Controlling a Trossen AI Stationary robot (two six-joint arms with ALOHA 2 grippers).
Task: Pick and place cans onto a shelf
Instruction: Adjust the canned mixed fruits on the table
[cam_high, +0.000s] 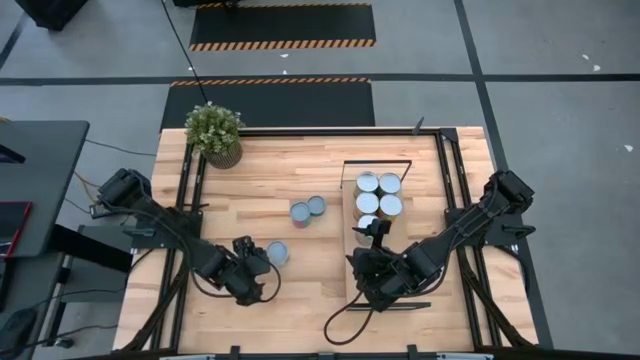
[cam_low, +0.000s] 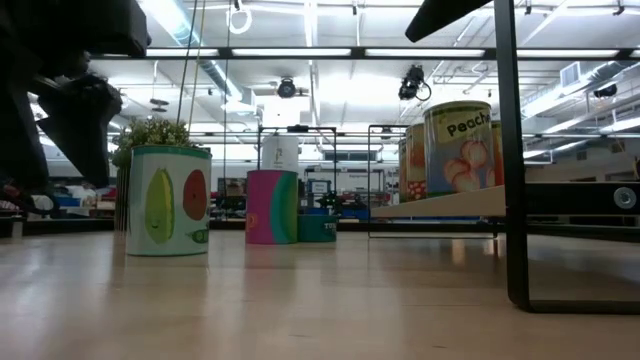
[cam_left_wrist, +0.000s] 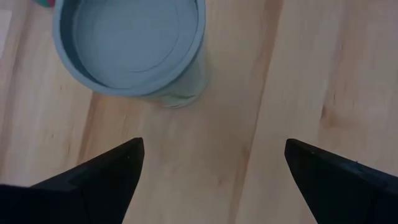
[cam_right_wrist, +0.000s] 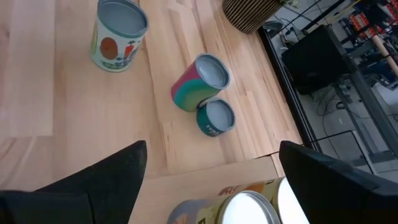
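Observation:
A white can printed with vegetables stands upright on the table. My left gripper hovers open just to its near left. In the left wrist view the can's round top lies ahead of the fingertips, with bare wood between them. A pink can and a small teal can stand together mid-table. The shelf holds several upright cans. My right gripper hangs open over the shelf's near part, above one can.
A potted plant stands at the table's far left corner. In the low view the shelf's black frame post rises at the right, and a peach can sits on its board. Bare wood lies between the white can and the shelf.

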